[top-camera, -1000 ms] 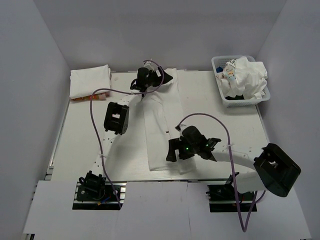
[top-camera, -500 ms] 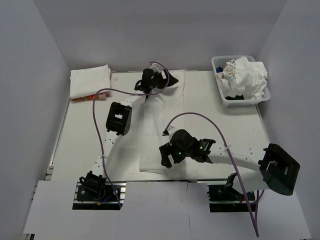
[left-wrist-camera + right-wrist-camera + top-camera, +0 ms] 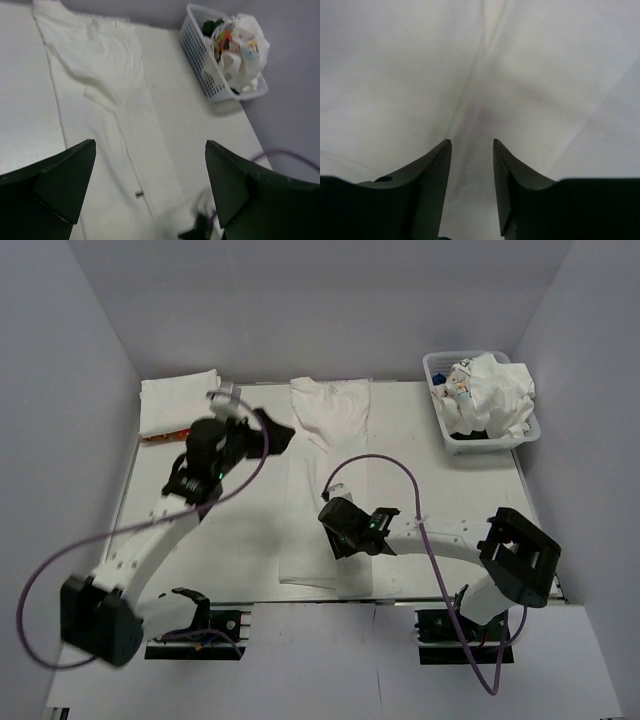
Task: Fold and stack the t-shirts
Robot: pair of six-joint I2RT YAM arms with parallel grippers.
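Observation:
A white t-shirt (image 3: 322, 455), folded lengthwise into a long strip, lies down the middle of the table; it also shows in the left wrist view (image 3: 102, 65). My left gripper (image 3: 272, 432) hangs open above the table, left of the shirt's upper part, with nothing between its fingers (image 3: 65, 180). My right gripper (image 3: 335, 530) is low over the strip's lower half. In the right wrist view its jaws (image 3: 471, 142) stand narrowly apart, tips down at the white cloth (image 3: 485, 65), and a crease runs up from the gap. A folded stack of white t-shirts (image 3: 180, 402) sits at the back left.
A white lattice basket (image 3: 455, 435) heaped with crumpled white shirts stands at the back right, also in the left wrist view (image 3: 200, 50). Purple cables loop over the table from both arms. Grey walls close in the table on three sides.
My left arm has swung away from the shirt's collar end to the left and risen, leaving the collar flat. My right gripper has stayed low over the strip and its jaws have narrowed.

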